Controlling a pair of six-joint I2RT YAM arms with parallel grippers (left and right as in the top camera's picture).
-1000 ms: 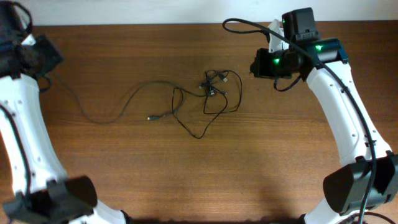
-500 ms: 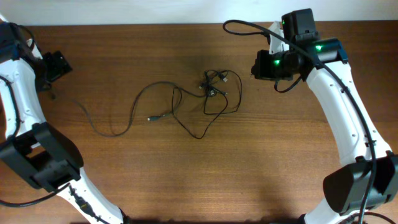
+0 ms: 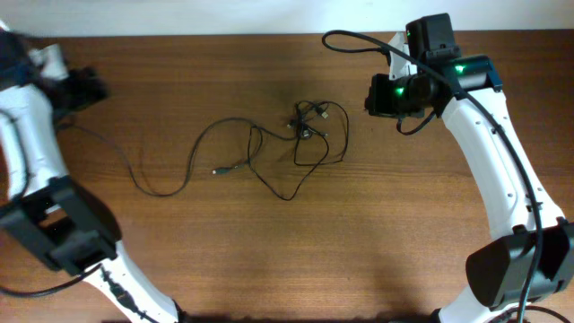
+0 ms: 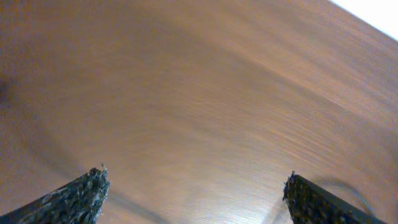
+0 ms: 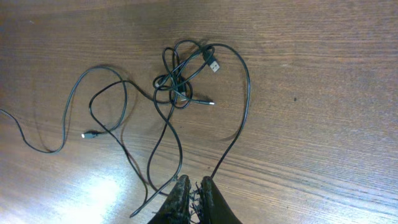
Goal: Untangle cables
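Observation:
The cables (image 3: 309,130) lie mid-table as thin black cords, knotted into a small bundle (image 5: 177,81) with a USB plug (image 5: 213,65) sticking out. One long strand (image 3: 166,184) trails left, and a small plug (image 3: 216,170) lies on the wood. My left gripper (image 3: 90,90) hovers at the far left edge, blurred. In the left wrist view it is open (image 4: 196,199), with a blurred cable between its fingertips (image 4: 81,196). My right gripper (image 3: 370,96) sits to the right of the bundle. It is shut (image 5: 193,199) with nothing held, and cable loops pass on either side of its tips.
The wooden table (image 3: 296,251) fills the view. A thick black robot cable (image 3: 350,38) arcs over the right arm near the back edge. A pale wall runs along the far edge. A glare patch (image 5: 99,186) shows on the wood.
My left gripper has opened and let go of the long strand, which has slackened and slid to the right. The left arm has swung at the far left. The right arm is still.

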